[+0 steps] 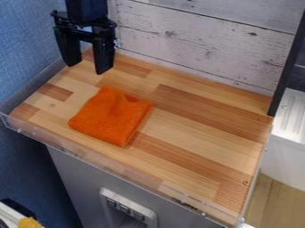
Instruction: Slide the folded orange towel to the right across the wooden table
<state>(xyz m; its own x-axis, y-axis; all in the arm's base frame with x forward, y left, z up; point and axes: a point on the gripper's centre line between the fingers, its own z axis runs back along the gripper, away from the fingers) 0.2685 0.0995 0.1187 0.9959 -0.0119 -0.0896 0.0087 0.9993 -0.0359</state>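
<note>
At the upper left of the desk (202, 122), the black hand (87, 68) hung open with its two fingers apart, touching nothing. Nearest to it, and apart from it, a folded orange cloth (113, 116) lay flat on the left part of the desk. At the lower left corner, a yellow item (28, 223) stood beside a white object (8, 215); whether one held the other could not be told. A ribbed white fixture (290, 116) stood at right, past a black upright (287, 64). The desk was of striped wood, with a clear guard (107, 165) along its front. Whitewashed boards (202, 40) backed it; a blue surface (24, 40) flanked it.
</note>
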